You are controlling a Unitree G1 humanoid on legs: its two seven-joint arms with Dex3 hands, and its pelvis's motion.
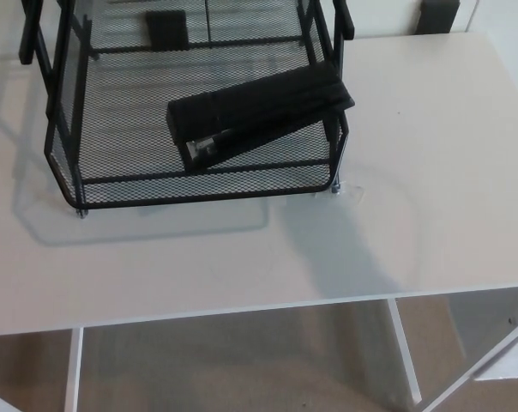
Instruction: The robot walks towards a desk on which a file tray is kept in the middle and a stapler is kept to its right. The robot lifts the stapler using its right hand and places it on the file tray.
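While lying slantwise in the file tray (199,190), upper middle of the frame, right end seemingly propped on the rim, treat the stapler (259,112) as stiff, fairly heavy, smooth-sided; grip across the narrow mid-body. No hand visible over the desk (448,172): cannot tell open or closed

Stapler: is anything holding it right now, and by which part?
Nothing holds it. No robot hand is in view; the stapler lies in the file tray, one end over its side rail.

Black wire-mesh tray (122,129), smooth white desk (430,154)
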